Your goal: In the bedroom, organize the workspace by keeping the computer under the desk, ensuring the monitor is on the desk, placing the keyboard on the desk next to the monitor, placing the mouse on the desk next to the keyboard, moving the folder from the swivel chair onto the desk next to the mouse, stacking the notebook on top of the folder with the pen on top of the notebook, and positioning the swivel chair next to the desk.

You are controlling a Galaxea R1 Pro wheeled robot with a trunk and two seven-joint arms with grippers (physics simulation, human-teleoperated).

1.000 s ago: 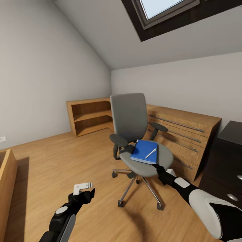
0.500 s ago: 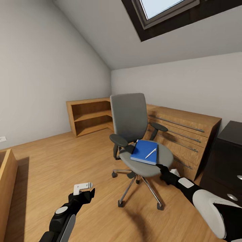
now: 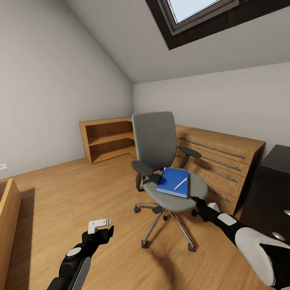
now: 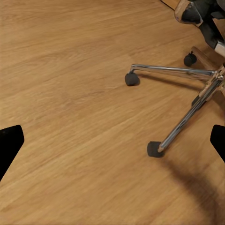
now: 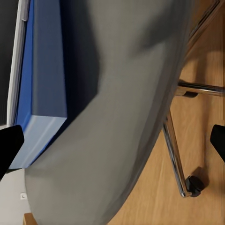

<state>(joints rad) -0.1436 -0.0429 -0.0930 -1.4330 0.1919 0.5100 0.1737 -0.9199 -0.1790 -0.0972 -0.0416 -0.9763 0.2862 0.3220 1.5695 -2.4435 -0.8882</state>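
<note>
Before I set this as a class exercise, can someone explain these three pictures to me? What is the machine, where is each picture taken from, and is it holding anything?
It is a simulated two-armed robot in an attic bedroom. The wide picture comes from its head camera. It looks over both arms at a swivel chair with a blue folder on the seat and a pen on the folder. The other two pictures come from cameras on the wrists. The left hand is open over the wood floor, near the chair's chrome legs, holding nothing. The right hand sits low by the seat's front edge, its fingers open around the edge and the folder's corner. It grips nothing yet.
</note>
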